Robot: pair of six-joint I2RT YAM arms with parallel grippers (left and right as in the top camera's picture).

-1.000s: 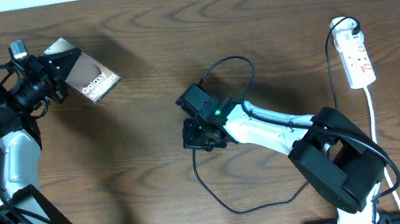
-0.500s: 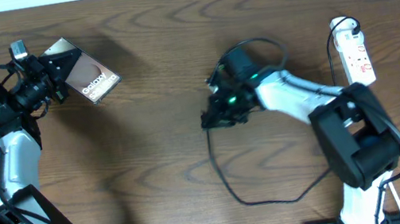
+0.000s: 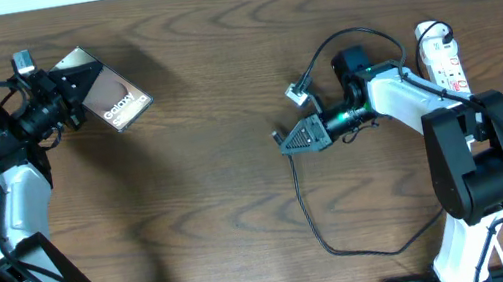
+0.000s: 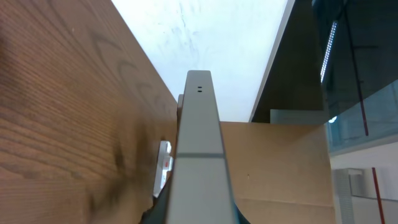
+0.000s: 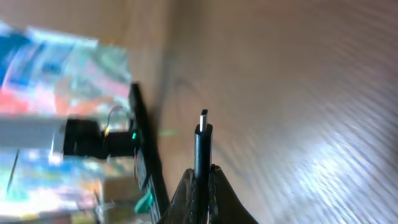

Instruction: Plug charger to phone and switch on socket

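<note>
On the brown wooden surface (image 3: 218, 187) we judge the task under halfway: the phone is not plugged in. The narrow white power-strip socket (image 3: 448, 69) lies at far right, its switch too small to read. Our left hand (image 3: 70, 92) clamps the flat dark "Galaxy" phone (image 3: 111, 94) at far left. Our right hand (image 3: 284, 142) pinches the thin black charger cable (image 3: 319, 236), its small plug tip (image 5: 203, 119) free, well apart from the phone.

The only word that can be read is "Galaxy", in white letters across the brown patch on the upturned face of the phone (image 3: 113, 100), seen from overhead at the upper left. The white power strip (image 3: 449, 71) at the far right carries red markings, but they are too small to read.
</note>
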